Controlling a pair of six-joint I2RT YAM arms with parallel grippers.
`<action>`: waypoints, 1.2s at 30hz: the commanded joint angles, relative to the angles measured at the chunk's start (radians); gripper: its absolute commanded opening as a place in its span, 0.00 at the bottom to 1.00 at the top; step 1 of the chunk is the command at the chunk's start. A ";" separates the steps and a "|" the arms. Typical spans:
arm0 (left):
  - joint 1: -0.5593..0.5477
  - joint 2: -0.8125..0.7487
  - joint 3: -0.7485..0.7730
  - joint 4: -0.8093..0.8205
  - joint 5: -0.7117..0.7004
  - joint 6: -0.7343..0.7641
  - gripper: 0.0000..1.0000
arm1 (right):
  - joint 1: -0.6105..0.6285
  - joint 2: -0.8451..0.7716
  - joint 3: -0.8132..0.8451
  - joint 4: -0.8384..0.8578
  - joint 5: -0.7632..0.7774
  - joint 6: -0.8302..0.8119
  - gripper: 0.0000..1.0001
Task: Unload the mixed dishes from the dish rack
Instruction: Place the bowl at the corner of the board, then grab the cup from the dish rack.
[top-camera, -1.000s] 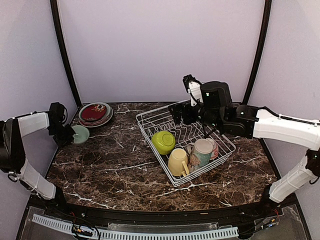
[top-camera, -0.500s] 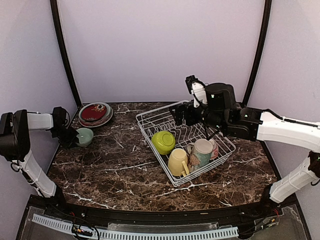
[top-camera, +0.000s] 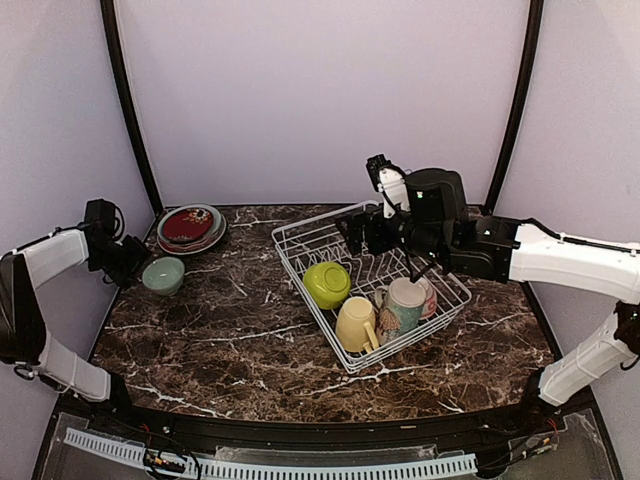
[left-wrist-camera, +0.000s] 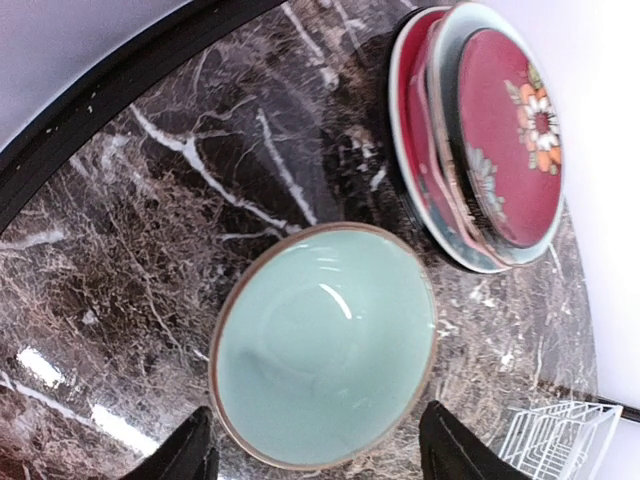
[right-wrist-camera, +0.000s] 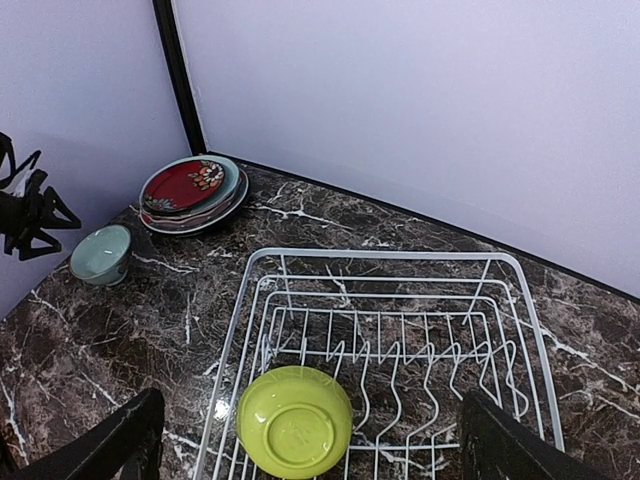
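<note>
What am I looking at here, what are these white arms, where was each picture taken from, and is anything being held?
These are two robot arms bolted at the near edge of a marble table. The wide picture comes from a fixed camera above and behind them. The other two come from a camera on each wrist, looking past that arm's own fingers. At the table's left are a stack of plates and a pale green bowl. To the right, a white wire dish rack holds an upturned lime bowl, a yellow mug and a patterned mug. The left end effector is open at the pale green bowl, which rests on the table. The right end effector hovers open above the rack. Nothing is held.
</note>
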 joint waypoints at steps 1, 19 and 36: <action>0.005 -0.091 0.012 -0.040 0.043 0.016 0.68 | 0.007 0.003 0.011 0.004 0.024 0.002 0.99; -0.556 0.043 0.660 -0.156 -0.115 0.461 0.70 | 0.006 0.011 0.052 -0.082 0.066 0.011 0.99; -0.574 0.016 0.437 -0.046 -0.032 0.665 0.72 | -0.041 0.182 0.236 -0.359 -0.203 0.190 0.99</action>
